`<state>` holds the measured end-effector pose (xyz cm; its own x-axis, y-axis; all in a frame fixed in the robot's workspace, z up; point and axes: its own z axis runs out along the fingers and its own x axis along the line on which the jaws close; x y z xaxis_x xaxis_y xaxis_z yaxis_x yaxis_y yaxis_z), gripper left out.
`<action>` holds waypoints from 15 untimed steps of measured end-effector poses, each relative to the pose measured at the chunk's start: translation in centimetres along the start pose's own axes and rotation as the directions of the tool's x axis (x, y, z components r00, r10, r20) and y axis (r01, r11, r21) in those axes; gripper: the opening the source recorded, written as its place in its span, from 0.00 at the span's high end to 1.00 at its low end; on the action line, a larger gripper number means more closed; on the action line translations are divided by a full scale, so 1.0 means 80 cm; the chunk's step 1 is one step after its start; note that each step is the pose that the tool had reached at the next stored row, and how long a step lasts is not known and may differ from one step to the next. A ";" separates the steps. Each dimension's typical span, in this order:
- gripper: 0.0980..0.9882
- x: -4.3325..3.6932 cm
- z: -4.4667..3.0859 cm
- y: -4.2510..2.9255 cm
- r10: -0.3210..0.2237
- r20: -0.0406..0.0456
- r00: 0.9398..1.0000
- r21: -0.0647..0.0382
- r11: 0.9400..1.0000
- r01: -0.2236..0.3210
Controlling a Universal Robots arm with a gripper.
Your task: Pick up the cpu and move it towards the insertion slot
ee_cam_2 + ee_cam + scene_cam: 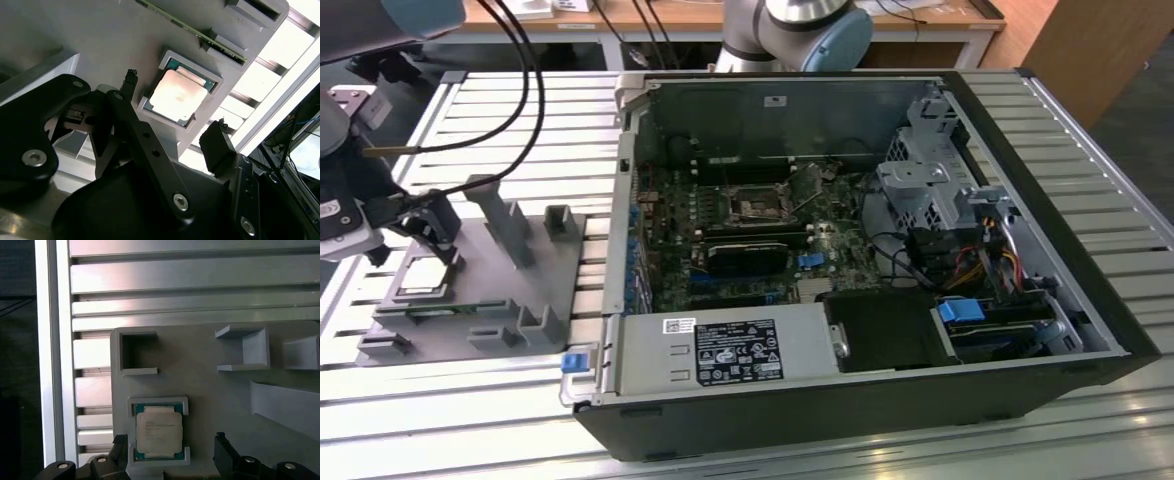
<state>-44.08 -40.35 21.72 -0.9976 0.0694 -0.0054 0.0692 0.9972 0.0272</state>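
The gripper (170,439) hovered over the cpu (158,432), fingers spread apart on either side, not touching it. The cpu sat in the grey holder tray (210,390), well apart from the insertion slot (758,207).

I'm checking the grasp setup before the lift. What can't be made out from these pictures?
Underside of the cpu: hidden in both wrist views by the grey holder tray it sits in.
Body of the open claw behind its fingertips: cut off by the first wrist view's edge.
Contacts inside the insertion slot: too small in the exterior view.
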 end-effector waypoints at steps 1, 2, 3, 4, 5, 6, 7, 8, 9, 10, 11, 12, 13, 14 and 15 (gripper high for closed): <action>0.24 0.001 0.0013 -0.0002 0.000 0.000 1.000 0.000 1.000 0.000; 0.24 0.002 0.0027 -0.0004 0.000 0.000 1.000 0.000 1.000 0.000; 0.24 0.002 0.0040 -0.0007 -0.001 0.000 1.000 0.000 1.000 0.001; 0.24 0.003 0.0053 -0.0009 -0.002 0.000 1.000 0.000 1.000 0.002; 0.24 0.004 0.0067 -0.0012 -0.004 0.000 1.000 0.000 1.000 0.004; 0.24 0.004 0.0081 -0.0014 -0.005 0.000 1.000 0.000 1.000 0.005; 0.24 0.005 0.0095 -0.0016 -0.007 0.000 1.000 0.000 1.000 0.007; 0.24 0.005 0.0109 -0.0018 -0.010 0.000 1.000 0.000 1.000 0.010; 0.24 0.006 0.0122 -0.0019 -0.012 -0.001 1.000 0.000 1.000 0.012; 0.24 0.006 0.0137 -0.0020 -0.013 -0.001 1.000 0.000 1.000 0.013; 0.24 0.007 0.0154 -0.0020 -0.015 -0.002 1.000 0.000 1.000 0.015; 0.24 0.007 0.0174 -0.0021 -0.016 -0.002 1.000 0.000 1.000 0.016; 0.24 0.007 0.0194 -0.0022 -0.016 -0.003 1.000 0.000 1.000 0.016; 0.24 0.008 0.0214 -0.0023 -0.016 -0.003 1.000 0.000 1.000 0.016; 0.24 0.008 0.0231 -0.0024 -0.016 -0.003 1.000 0.000 1.000 0.016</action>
<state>-44.72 -40.44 19.86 -0.9986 0.0534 -0.0027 0.0533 0.9982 0.0271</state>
